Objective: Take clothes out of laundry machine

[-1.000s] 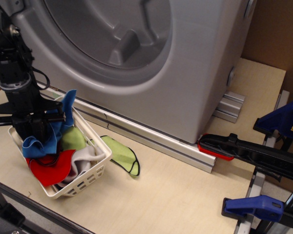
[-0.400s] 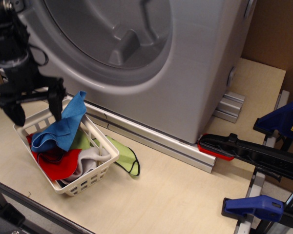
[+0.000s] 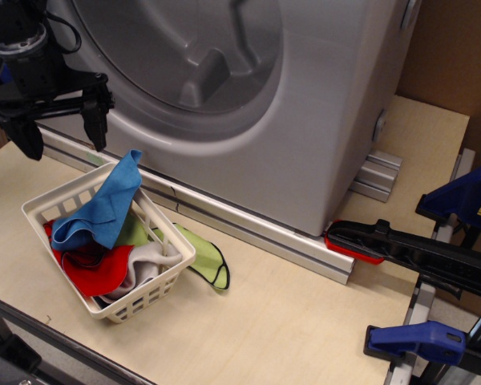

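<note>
The bright blue cloth (image 3: 104, 210) lies draped in the white slatted basket (image 3: 148, 298), its upper corner leaning over the basket's far rim. My gripper (image 3: 62, 138) hangs above the basket's far left side, open and empty, its two black fingers spread wide and pointing down. It is well clear of the cloth. The silver-grey laundry machine (image 3: 305, 120) fills the back, and its round ribbed drum opening (image 3: 184, 56) holds no cloth that I can see.
The basket also holds a red black-edged cloth (image 3: 96, 273) and a pale cloth. A lime-green black-edged cloth (image 3: 207, 258) lies on the table beside it. Blue and black clamps (image 3: 441, 265) stand at the right. An aluminium rail (image 3: 264, 233) runs under the machine.
My gripper was down in the basket, shut on the blue cloth. It opened, left the cloth in the basket and rose up and away to the upper left.
</note>
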Controlling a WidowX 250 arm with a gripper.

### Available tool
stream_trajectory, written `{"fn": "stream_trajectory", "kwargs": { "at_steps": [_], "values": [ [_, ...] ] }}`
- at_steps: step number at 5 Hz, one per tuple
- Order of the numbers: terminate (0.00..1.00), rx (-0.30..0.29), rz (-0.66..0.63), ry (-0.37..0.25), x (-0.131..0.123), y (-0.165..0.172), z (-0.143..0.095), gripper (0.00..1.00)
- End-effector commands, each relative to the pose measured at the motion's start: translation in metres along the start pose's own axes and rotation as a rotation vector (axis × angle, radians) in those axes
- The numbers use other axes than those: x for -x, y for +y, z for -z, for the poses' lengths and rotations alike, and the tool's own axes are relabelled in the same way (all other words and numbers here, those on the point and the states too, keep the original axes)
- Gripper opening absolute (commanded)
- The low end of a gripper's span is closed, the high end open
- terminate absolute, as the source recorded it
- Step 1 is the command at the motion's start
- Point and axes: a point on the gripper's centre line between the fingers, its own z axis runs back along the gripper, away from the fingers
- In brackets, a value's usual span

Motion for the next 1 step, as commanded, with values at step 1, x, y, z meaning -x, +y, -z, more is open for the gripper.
{"fn": "stream_trajectory", "kwargs": {
  "at_steps": [1],
  "values": [
    [1.0, 0.007, 0.004, -0.052, -0.0092, -0.0077, -0.0307, 1.0]
  ]
}}
